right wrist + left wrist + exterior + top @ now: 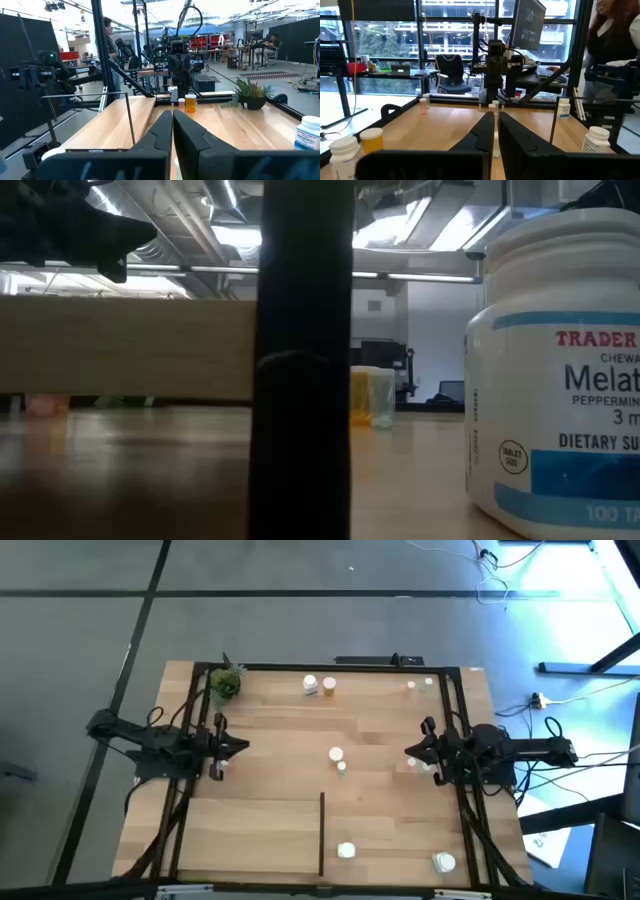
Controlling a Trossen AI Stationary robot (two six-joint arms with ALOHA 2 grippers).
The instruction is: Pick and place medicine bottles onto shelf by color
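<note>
The shelf (280,810) is a raised light-wood board at the front left of the table, with a short black divider strip (321,830) at its right end. Small medicine bottles stand on their bases on the table top: a white and an orange one at the far edge (318,686), two at the far right (419,686), two in the middle (337,758), and two white ones near the front (346,851) (444,862). My left gripper (243,748) hovers shut over the left side, pointing toward the middle. Over the right side my right gripper (408,753) faces it, also shut. Neither touches a bottle.
A small green potted plant (225,685) stands at the far left corner. In the low view a large white bottle (560,400) fills the right, and the divider strip (300,360) blocks the centre. A person (615,35) stands beyond the table.
</note>
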